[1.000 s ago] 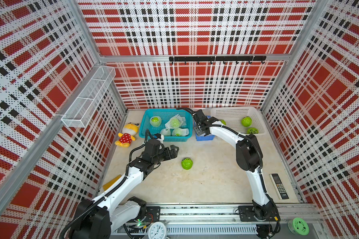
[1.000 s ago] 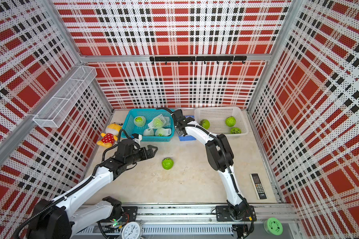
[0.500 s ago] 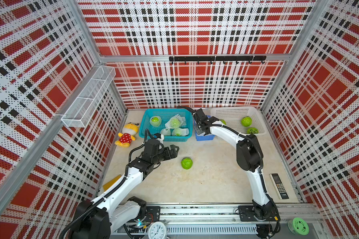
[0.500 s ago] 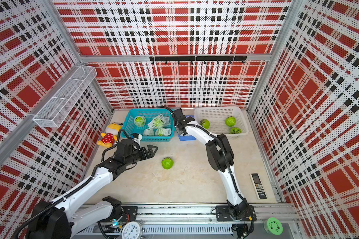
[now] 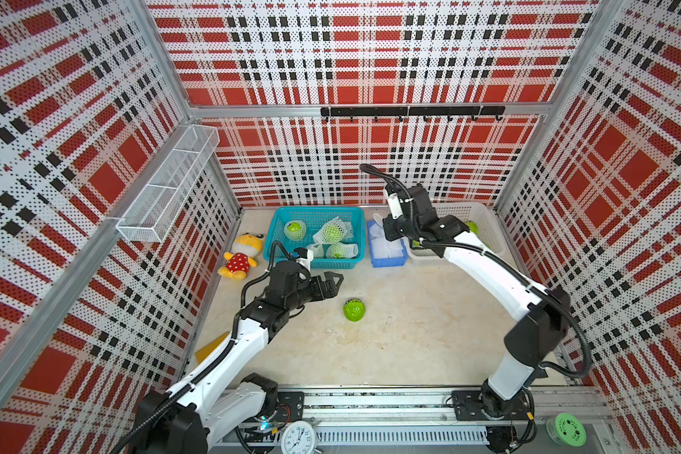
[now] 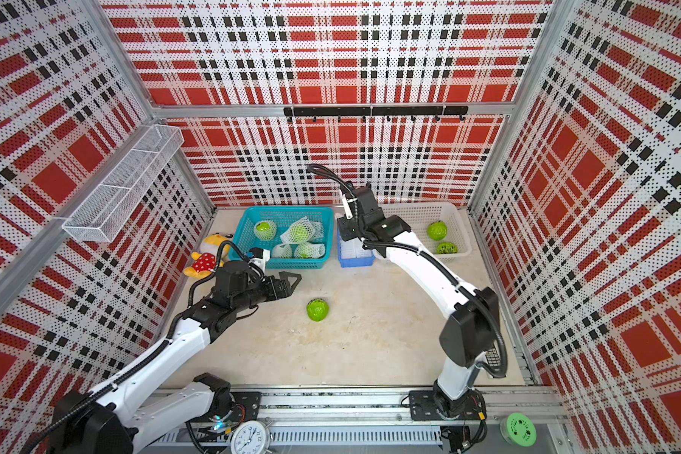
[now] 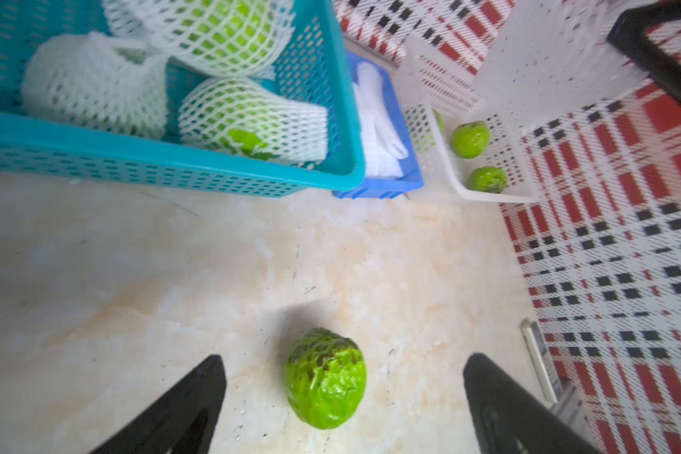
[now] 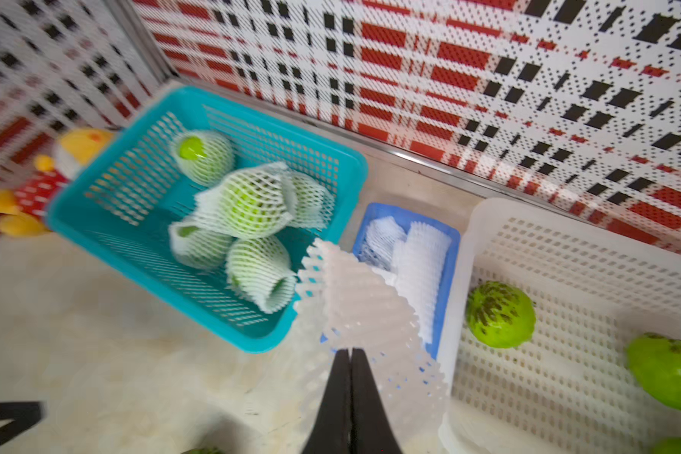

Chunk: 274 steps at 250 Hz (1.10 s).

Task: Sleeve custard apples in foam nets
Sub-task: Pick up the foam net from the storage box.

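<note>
We hold one foam net (image 8: pixel 362 306); one custard apple (image 5: pixel 354 309) lies loose.
On our table (image 5: pixel 409 334), the teal basket (image 5: pixel 318 210) keeps sleeved fruits (image 5: pixel 333 232), the white basket (image 6: pixel 455 220) bare fruits (image 6: pixel 437 230); the right gripper (image 8: pixel 348 351) pinches the net by the blue tray (image 5: pixel 388 261), and the left gripper (image 5: pixel 335 285) gapes wide near the loose apple.

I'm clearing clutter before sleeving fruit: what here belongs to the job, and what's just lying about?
Belongs: loose custard apple; foam net in right pincer; blue net tray; teal basket; white basket.
Lying about: plush toy; alarm clock; green disc.
</note>
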Each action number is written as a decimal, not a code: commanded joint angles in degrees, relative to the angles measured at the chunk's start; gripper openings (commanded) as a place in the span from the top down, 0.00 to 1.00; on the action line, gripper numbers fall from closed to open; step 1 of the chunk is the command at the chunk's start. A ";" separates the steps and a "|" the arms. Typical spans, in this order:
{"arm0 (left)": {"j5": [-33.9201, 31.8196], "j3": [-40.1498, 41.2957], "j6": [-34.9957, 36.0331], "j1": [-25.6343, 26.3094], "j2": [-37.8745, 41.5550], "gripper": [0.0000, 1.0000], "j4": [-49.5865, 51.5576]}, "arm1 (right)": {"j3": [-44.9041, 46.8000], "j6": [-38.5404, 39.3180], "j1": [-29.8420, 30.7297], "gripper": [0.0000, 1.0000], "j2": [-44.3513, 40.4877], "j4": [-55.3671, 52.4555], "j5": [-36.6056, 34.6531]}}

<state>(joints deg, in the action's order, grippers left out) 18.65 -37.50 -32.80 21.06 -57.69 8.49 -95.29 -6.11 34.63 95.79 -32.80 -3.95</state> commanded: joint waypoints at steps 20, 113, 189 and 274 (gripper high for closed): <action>12.40 -3.10 -2.48 -0.27 2.83 0.04 -4.45 | 12.97 -4.12 0.07 1.00 -8.99 9.25 21.92; 11.29 0.39 -21.09 8.34 7.57 0.06 -7.27 | 31.55 -6.32 9.57 1.00 -17.44 20.70 15.55; 1.77 6.38 -28.72 13.45 10.43 0.19 -8.45 | 36.19 -7.10 13.77 1.00 -18.64 26.03 8.52; -5.64 8.13 -31.93 13.51 12.54 0.23 -8.50 | 36.99 -6.41 15.32 1.00 -17.92 27.43 8.26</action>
<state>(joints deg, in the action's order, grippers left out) 16.43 -29.06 -62.61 34.44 -45.56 1.56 -58.81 -13.10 49.28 78.50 -8.82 5.58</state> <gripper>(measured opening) 0.771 0.046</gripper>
